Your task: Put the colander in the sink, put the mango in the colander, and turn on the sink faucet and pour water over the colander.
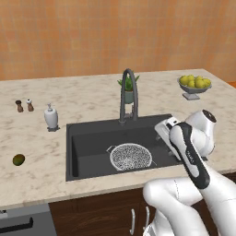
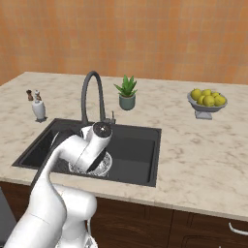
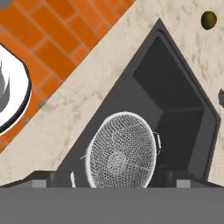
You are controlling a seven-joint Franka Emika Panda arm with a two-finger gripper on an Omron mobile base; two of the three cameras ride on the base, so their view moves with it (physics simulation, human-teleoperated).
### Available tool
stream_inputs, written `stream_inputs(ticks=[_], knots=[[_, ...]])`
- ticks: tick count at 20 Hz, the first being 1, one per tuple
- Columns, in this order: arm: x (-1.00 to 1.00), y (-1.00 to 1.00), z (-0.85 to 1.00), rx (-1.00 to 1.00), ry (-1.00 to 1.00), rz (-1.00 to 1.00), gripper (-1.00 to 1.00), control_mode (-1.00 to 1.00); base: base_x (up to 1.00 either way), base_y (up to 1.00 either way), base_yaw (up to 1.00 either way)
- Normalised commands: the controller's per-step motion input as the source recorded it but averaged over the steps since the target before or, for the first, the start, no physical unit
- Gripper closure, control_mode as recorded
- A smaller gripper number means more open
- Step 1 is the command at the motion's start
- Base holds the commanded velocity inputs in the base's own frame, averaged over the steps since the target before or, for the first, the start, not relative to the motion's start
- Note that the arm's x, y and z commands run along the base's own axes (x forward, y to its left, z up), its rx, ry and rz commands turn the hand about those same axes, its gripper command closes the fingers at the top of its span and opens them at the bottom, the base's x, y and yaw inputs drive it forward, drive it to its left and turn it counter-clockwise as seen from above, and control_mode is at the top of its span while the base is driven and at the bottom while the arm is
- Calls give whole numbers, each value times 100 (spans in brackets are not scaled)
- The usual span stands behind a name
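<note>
Colander point(image 1: 131, 156) in sink point(image 1: 87, 138), mango point(image 1: 18, 160) on counter point(image 1: 41, 133) — well apart

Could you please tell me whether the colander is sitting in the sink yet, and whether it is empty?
Yes: the colander sits upright in the sink, empty. The mango lies on the counter.

We are in a rendered home kitchen: a marble-look counter point(image 1: 92, 99) over dark wood cabinets point(image 2: 145, 218), a dark sink point(image 1: 87, 147) with a gooseneck faucet point(image 1: 128, 92), a soap bottle point(image 1: 51, 117), shakers point(image 1: 24, 105), a fruit bowl point(image 1: 194, 85), a potted plant point(image 2: 127, 92) and an orange tiled wall point(image 1: 115, 32).
</note>
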Motion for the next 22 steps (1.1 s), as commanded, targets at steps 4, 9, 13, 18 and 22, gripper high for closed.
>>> stream_inputs(ticks=[4,9,13,18,22], knots=[[-55,60,19,6,0,-12,-100,-100,0,0,0],[-38,69,1,0,0,-1,-100,-100,0,0,0],[-3,70,7,0,0,11,-100,-100,0,0,0],[4,95,3,0,0,1,-100,-100,0,0,0],[30,100,0,0,-2,-6,-100,-100,0,0,0]])
